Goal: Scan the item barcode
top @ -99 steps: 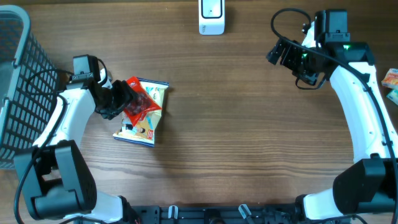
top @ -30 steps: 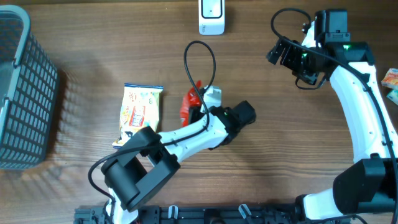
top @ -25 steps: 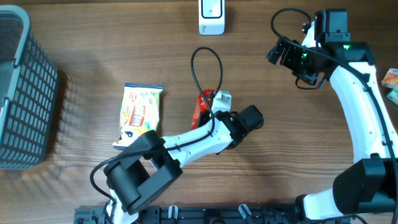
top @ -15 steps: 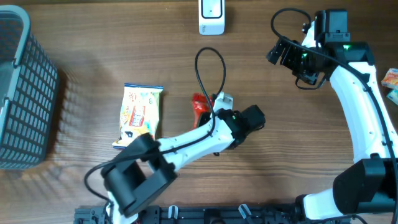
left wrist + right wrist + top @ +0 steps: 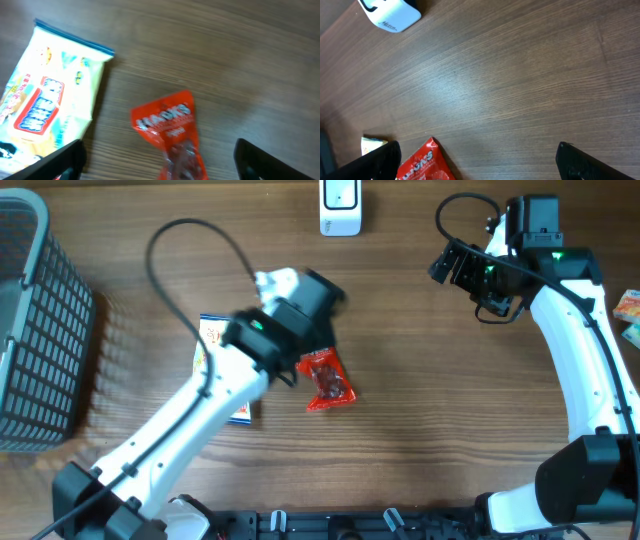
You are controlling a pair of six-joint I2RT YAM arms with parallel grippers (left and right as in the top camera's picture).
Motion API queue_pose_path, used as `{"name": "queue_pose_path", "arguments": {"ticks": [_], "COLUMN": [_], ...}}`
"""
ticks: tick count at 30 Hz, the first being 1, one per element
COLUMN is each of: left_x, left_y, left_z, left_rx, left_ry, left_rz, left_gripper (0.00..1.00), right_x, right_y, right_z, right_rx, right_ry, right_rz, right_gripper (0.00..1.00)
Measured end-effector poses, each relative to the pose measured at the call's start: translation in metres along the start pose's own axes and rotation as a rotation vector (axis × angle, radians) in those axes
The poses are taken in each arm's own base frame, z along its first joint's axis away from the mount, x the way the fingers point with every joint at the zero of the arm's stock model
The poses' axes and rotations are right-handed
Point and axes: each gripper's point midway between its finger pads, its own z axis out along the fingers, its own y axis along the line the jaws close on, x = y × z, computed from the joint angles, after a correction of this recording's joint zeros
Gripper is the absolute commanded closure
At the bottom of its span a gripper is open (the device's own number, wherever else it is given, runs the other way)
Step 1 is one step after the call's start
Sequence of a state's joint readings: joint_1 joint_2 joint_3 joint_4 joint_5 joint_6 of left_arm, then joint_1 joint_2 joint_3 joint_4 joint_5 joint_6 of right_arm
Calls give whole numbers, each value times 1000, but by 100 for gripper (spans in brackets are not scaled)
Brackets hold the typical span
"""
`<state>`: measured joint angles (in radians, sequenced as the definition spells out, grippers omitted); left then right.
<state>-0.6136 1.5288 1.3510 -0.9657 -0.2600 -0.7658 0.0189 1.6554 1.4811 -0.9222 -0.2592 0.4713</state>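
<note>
We are counting two snack packets: one red packet [image 5: 327, 379] and one pale packet [image 5: 50, 100]. We are also seeing one scanner [image 5: 340, 207], one basket [image 5: 40, 330], two arms, the left arm [image 5: 200, 420] and the right arm [image 5: 580, 350], and two small items [image 5: 629, 304] at the right edge.

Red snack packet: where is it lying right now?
Overhead view: the red snack packet lies on the wooden table near its centre, just right of the pale yellow packet and some way below the white scanner.
</note>
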Motion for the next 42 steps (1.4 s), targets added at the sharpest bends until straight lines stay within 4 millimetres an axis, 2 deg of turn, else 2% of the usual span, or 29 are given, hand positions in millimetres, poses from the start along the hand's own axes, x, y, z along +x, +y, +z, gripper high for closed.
{"name": "queue_pose_path", "arguments": {"ticks": [4,6,10,13,18,19,20,21,22,24,25,30,33,34,36,40,42], "left_x": [-3,10,53,66,77,78,78,78,76,74,74,75,79,78,59,-12,-51], "left_y": [21,21,12,9,9,10,9,8,6,4,4,4,13,19,28,35,25], "left_z": [22,38,73,91,110,113,117,119,121,122,122,121,115,110,98,55,23], "left_rx": [93,163,253,270,262,258,261,263,273,283,284,289,239,196,124,-4,-10], "left_ry": [192,308,506,564,614,618,616,613,605,597,598,604,636,651,622,415,241], "left_rz": [-105,-100,-57,-49,-51,-52,-50,-51,-44,-38,-38,-37,-45,-48,-43,5,39], "left_gripper": [0,0,0,0,2,14,36,52,63,93,96,96,96,96,96,96,96], "right_x": [0,0,0,0,0,0,0,0,0,0,0,0,0,0,0,0,0], "right_y": [0,0,0,0,0,0,0,0,0,0,0,0,0,0,0,0,0], "right_z": [0,0,0,0,0,0,0,0,0,0,0,0,0,0,0,0,0], "right_rx": [0,0,0,0,0,0,0,0,0,0,0,0,0,0,0,2,2], "right_ry": [0,0,0,0,0,0,0,0,0,0,0,0,0,0,-1,-1,-1], "right_rz": [0,0,0,0,0,0,0,0,0,0,0,0,0,0,0,0,0], "right_gripper": [0,0,0,0,0,0,0,0,0,0,0,0,0,0,0,0,0]}}
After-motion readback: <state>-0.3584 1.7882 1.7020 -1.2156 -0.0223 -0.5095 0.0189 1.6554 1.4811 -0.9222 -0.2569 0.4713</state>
